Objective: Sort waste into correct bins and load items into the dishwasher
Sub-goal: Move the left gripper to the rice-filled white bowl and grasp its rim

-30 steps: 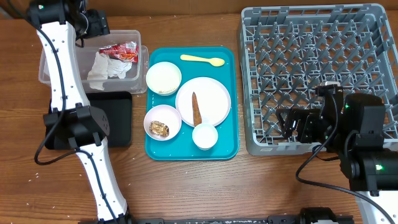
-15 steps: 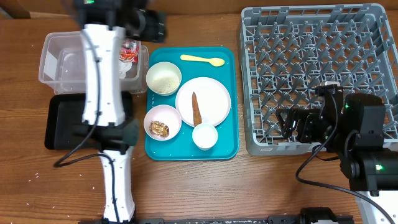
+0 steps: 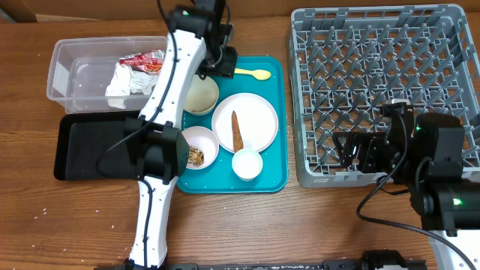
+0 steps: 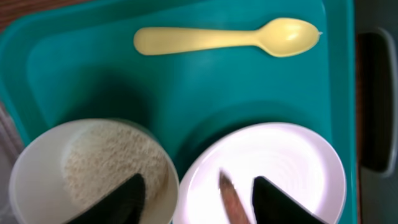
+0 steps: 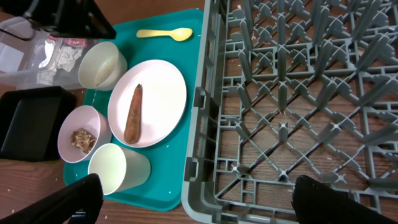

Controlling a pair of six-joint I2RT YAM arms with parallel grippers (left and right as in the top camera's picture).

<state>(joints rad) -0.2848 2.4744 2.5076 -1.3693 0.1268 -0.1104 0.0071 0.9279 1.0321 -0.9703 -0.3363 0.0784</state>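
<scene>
1. The pale yellow spoon lies at the teal tray's far edge, beyond the rice bowl and the plate.
2. To the left, a clear tub holds the napkin and wrapper. To the right stands the grey dish rack.
3. Everything sits on a wooden worktop.
4. The left end effector hovers above bowl and plate, half-open and empty. The right end effector, over the rack's near edge, gapes wide and is empty.
</scene>
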